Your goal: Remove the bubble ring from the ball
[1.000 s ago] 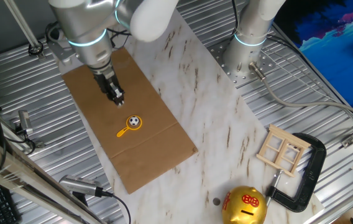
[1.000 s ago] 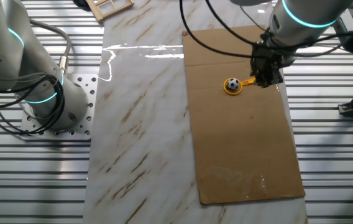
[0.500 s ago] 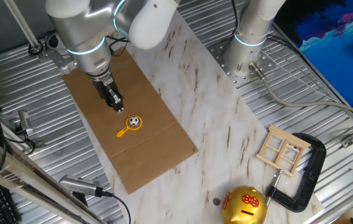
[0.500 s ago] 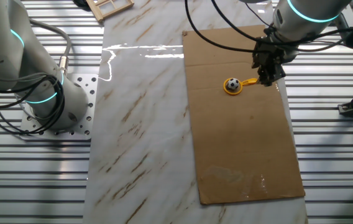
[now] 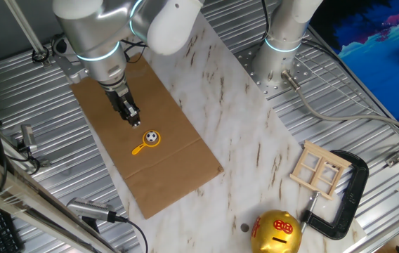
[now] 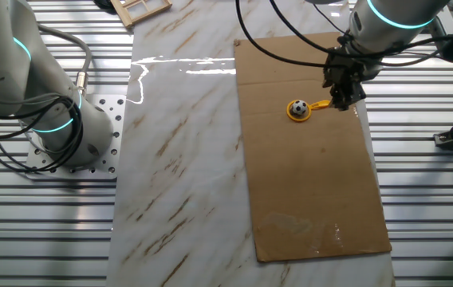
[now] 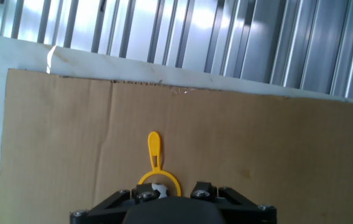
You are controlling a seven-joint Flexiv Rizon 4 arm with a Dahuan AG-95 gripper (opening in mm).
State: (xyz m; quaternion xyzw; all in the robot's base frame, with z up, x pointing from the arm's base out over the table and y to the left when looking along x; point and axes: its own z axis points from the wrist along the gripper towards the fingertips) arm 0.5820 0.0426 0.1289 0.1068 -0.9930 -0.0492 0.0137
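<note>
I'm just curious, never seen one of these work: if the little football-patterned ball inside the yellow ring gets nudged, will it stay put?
Probably not. The ball is round and sits free on flat cardboard, so it would likely roll. For now the bubble ring loops around it and may hem it in. It looks small and likely light, so even a brush from the gripper could shift it.

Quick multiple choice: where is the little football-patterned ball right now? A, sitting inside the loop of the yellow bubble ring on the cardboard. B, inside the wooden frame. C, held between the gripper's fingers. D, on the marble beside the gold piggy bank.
A: the ball sits inside the loop of the bubble ring on the cardboard sheet, with the gripper above and beside it, not holding it.
</note>
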